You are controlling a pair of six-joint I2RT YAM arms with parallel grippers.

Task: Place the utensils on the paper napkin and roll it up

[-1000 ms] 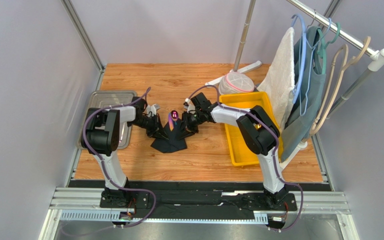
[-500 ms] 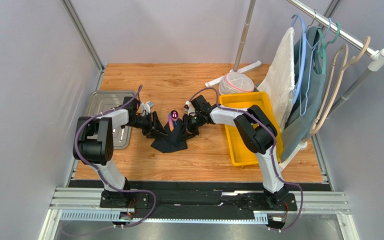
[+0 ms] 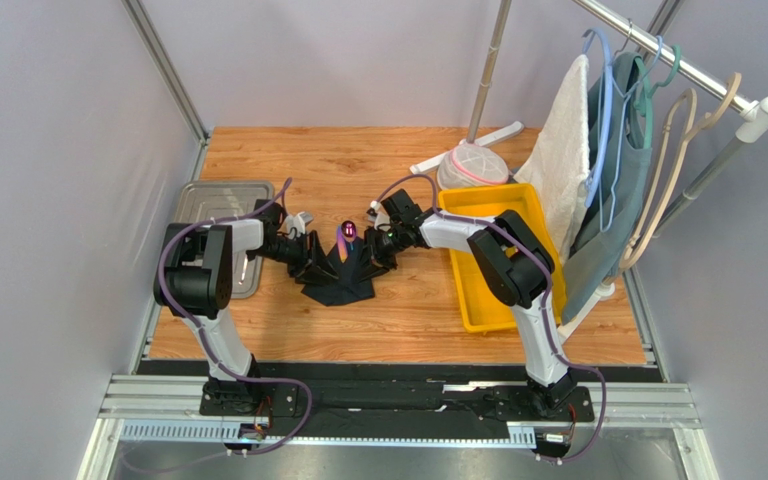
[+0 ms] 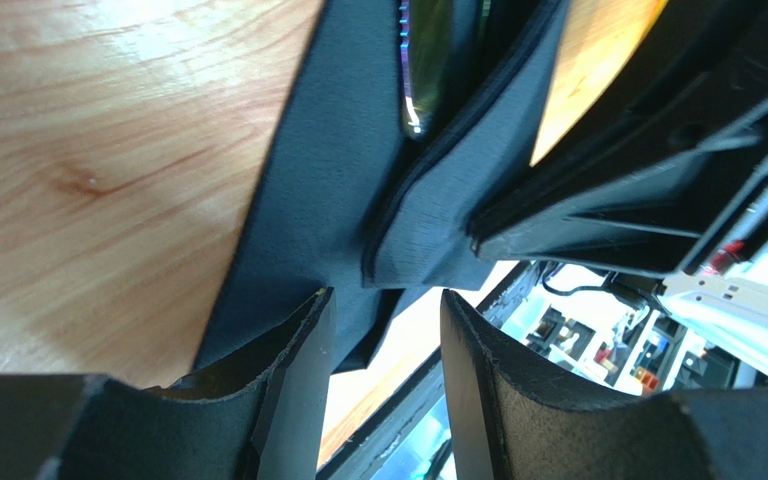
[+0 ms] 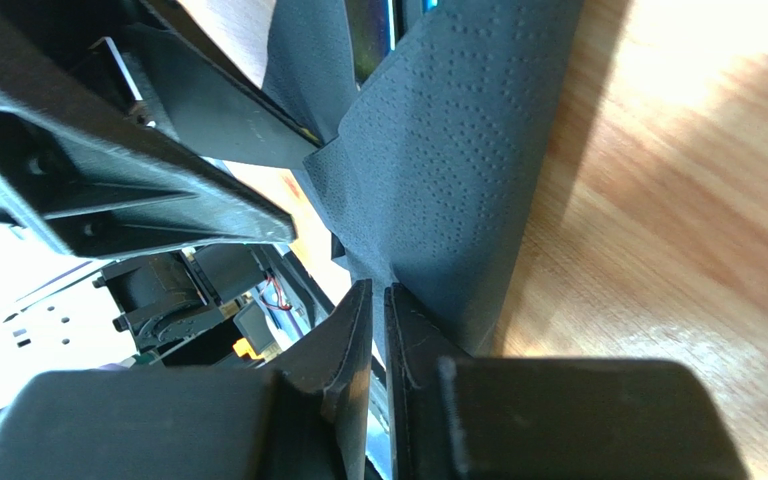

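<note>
The black paper napkin (image 3: 341,280) lies crumpled and partly folded up in the middle of the wooden table. The utensils stand inside its folds, with a shiny purple head (image 3: 348,231) sticking out at the far end. My left gripper (image 3: 316,262) is at the napkin's left side. In the left wrist view it (image 4: 383,315) is open, with the napkin's edge (image 4: 318,200) just ahead of its fingers and the end of a utensil handle (image 4: 423,60) beyond. My right gripper (image 3: 370,258) is at the napkin's right side. In the right wrist view it (image 5: 378,295) is shut on a fold of the napkin (image 5: 448,170).
A yellow bin (image 3: 503,300) stands right of the napkin, close behind my right arm. A metal tray (image 3: 208,200) lies at the left. A pink-rimmed bowl (image 3: 473,165) sits behind the bin. A rack with hangers, a white towel (image 3: 563,150) and clothes fills the right.
My left arm shifted slightly left, then slightly back right, its gripper staying at the napkin. My right gripper and the napkin have hardly moved.
</note>
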